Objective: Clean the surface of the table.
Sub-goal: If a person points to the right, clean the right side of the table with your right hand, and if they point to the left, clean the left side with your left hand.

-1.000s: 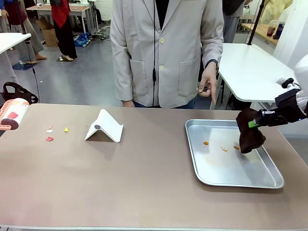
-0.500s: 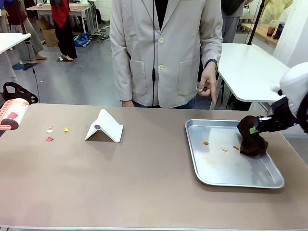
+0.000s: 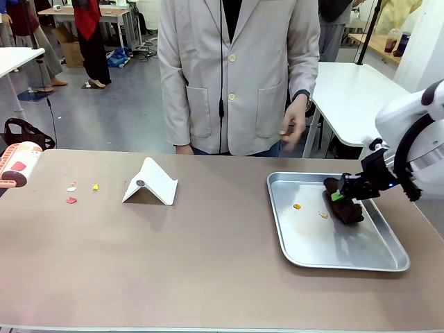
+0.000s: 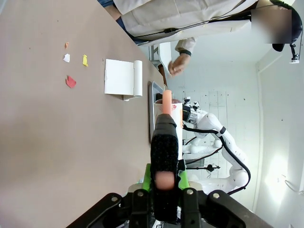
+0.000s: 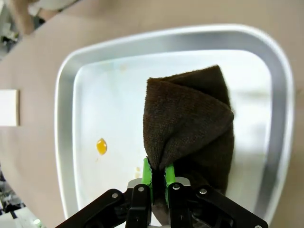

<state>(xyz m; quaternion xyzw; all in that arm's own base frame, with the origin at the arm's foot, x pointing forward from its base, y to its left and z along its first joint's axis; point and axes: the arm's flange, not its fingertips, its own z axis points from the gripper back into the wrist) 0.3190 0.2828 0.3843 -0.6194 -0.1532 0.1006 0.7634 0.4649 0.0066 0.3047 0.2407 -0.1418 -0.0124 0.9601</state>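
Spreading beneath both arms, the taupe table [image 3: 208,263] carries a metal tray [image 3: 326,244] at its right end, and the right gripper [image 3: 338,196] is low over that tray. The left gripper [image 4: 165,183] looks along the tabletop from the left end. A few small paper scraps [image 3: 71,200], red, white and yellow, lie on the left part of the table. Near them a white folded card [image 3: 150,182] stands like a tent. Small orange crumbs [image 3: 297,206] lie in the tray. A person [image 3: 229,76] in a pale jacket stands at the far edge, one hand [image 3: 290,126] raised. The right gripper's jaws are pinched tight on a dark brown cloth [image 3: 349,211], which lies bunched on the tray floor. The left gripper's jaws clamp a black-handled tool [image 4: 164,152] with a peach tip.
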